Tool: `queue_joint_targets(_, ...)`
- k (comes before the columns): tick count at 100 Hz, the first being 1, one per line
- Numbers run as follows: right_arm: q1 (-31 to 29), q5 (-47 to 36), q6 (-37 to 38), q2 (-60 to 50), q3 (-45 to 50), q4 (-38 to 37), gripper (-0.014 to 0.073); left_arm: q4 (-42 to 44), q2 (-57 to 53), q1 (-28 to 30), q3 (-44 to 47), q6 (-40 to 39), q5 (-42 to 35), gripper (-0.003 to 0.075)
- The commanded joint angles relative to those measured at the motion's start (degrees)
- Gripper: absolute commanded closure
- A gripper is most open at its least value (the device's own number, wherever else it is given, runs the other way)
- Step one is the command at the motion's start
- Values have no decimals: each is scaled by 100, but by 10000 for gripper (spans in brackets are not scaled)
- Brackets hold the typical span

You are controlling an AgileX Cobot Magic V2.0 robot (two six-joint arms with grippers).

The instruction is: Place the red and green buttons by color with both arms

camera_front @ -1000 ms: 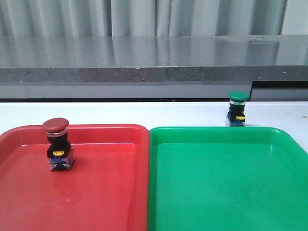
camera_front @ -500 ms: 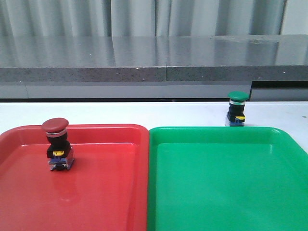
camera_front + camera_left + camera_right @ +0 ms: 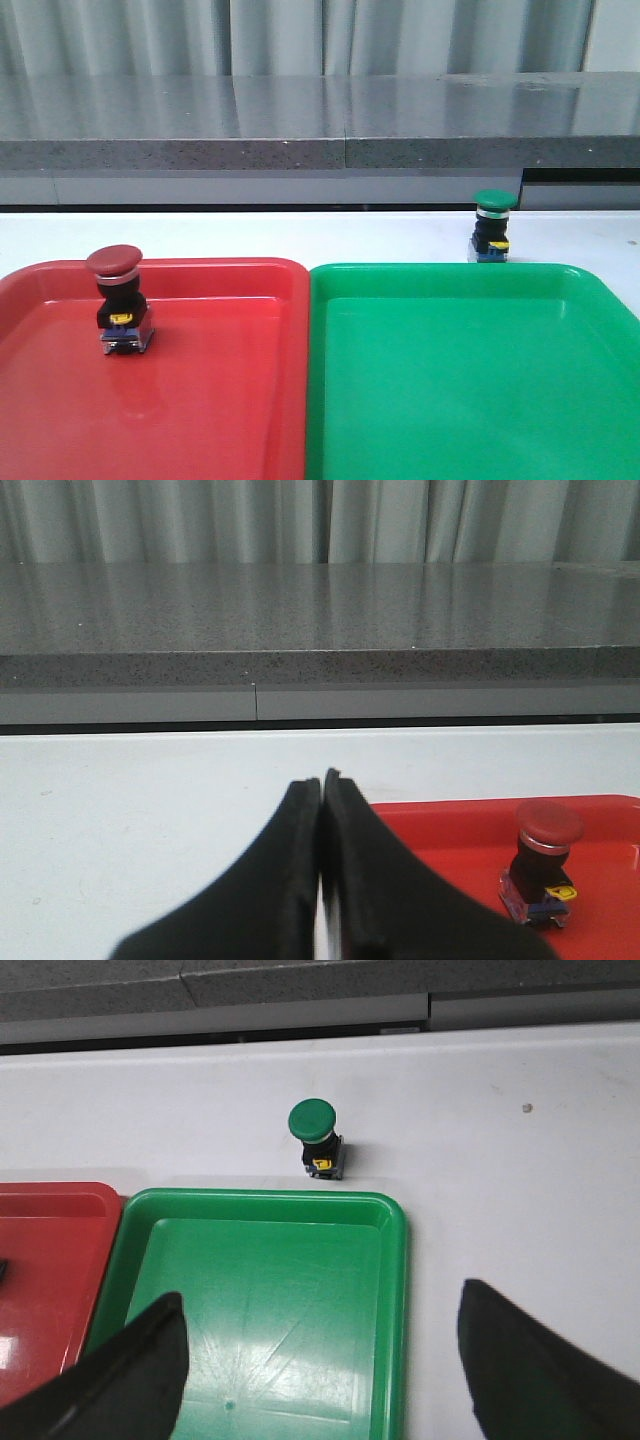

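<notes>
Front view: no arms visible. Left pincer (image 3: pixel 322 880) closed, empty; right pincer (image 3: pixel 320 1360) wide, fingertips cropped.

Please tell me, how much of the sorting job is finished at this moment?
About half looks done. The red-capped push button stands upright inside the red plastic tray, and the left gripper is shut and holds nothing. The green-capped push button stands on the white table just behind the green plastic tray, which holds nothing. The right gripper is open above that tray; picking and placing the green button remains.
</notes>
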Motion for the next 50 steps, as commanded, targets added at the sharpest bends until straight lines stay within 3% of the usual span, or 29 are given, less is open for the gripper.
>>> queue_joint_targets(1, 19, -296, 3, 452, -433, 84, 32, -17, -171, 11, 243, -33, -496, 739)
queue_joint_targets(50, 627, -439, 3, 3217, -2014, -30, 32, -17, -171, 11, 243, -33, -496, 739)
